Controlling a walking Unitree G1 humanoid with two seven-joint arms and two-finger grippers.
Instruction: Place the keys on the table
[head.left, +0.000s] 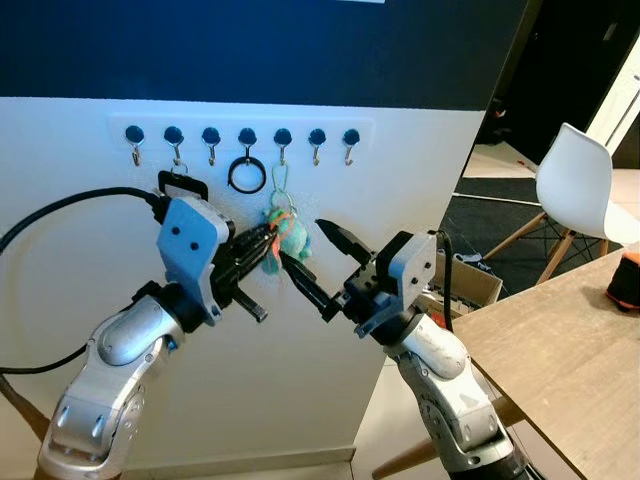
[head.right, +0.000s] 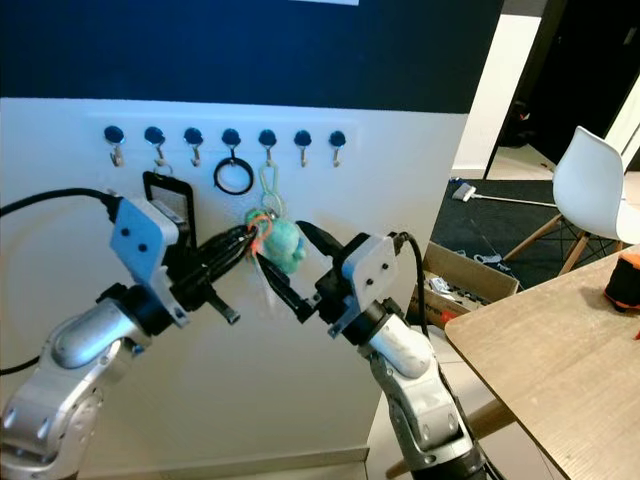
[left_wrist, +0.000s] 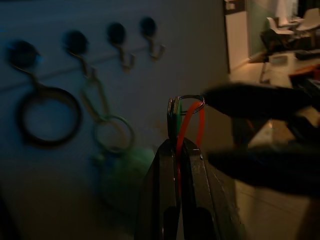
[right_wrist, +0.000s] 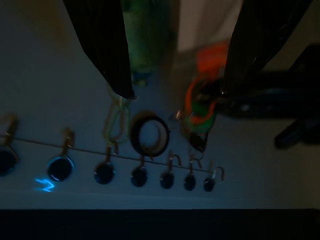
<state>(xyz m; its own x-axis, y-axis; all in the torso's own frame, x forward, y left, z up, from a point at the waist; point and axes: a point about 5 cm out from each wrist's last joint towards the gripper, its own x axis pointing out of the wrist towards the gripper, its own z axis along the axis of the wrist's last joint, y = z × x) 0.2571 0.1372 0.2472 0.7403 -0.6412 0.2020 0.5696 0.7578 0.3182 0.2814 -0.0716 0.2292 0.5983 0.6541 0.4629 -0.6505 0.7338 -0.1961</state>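
The keys (head.left: 290, 238) are a bunch with an orange loop. A teal plush ball hangs from a green carabiner (head.left: 279, 181) on a hook of the white wall rail (head.left: 240, 135). My left gripper (head.left: 268, 240) is shut on the bunch from the left. In the left wrist view its closed fingers (left_wrist: 167, 165) pinch the orange loop and the metal ring (left_wrist: 186, 107). My right gripper (head.left: 303, 242) is open just right of the plush, one finger above it and one below. In the right wrist view the orange loop (right_wrist: 200, 102) hangs by one finger.
A black ring (head.left: 247, 175) and a black tag (head.left: 183, 185) hang on hooks with an empty one between them. A wooden table (head.left: 560, 340) stands at the right with an orange-and-black object (head.left: 625, 282) on it. Behind it are a white chair (head.left: 580, 185) and a cardboard box (head.left: 470, 282).
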